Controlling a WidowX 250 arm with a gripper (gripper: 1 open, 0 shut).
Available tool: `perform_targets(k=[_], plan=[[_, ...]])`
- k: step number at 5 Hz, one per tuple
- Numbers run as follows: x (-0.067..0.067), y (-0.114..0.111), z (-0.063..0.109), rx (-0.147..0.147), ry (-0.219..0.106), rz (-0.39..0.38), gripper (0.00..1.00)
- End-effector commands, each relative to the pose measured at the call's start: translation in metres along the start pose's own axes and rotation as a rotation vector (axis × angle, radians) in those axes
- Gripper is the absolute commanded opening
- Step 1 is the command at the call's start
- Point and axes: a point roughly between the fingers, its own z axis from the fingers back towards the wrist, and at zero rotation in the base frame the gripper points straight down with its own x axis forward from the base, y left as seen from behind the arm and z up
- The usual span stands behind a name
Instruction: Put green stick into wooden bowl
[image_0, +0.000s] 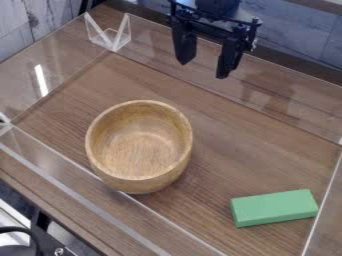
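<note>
The wooden bowl (139, 145) sits left of centre on the wooden tabletop, round, light brown and with nothing inside. The green stick (274, 207) lies flat near the front right corner, well apart from the bowl. My gripper (207, 52) hangs at the back, pointing down, above the table and behind both objects. Its two dark fingers stand open with nothing between them.
Clear plastic walls (54, 170) fence the table on the left, front and right. A small clear stand (107, 33) sits at the back left corner. Bare wood lies between the bowl and the green stick.
</note>
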Motion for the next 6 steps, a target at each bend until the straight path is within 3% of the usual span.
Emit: perform_targets(k=[1, 2, 3, 4, 5, 6], plan=[[-0.001, -0.007, -0.023, -0.002, 0.024, -0.109, 1.00], [-0.009, -0.032, -0.048, 0.008, 0.036, -0.344, 1.00], [-0.027, -0.064, -0.056, 0.026, 0.022, -0.593, 1.00], [-0.042, -0.091, -0.065, 0.038, -0.002, -0.835, 1.00], [-0.051, -0.114, -0.084, 0.061, -0.033, -1.070, 1.00], [-0.053, -0.124, -0.106, 0.104, -0.066, -1.193, 0.00]])
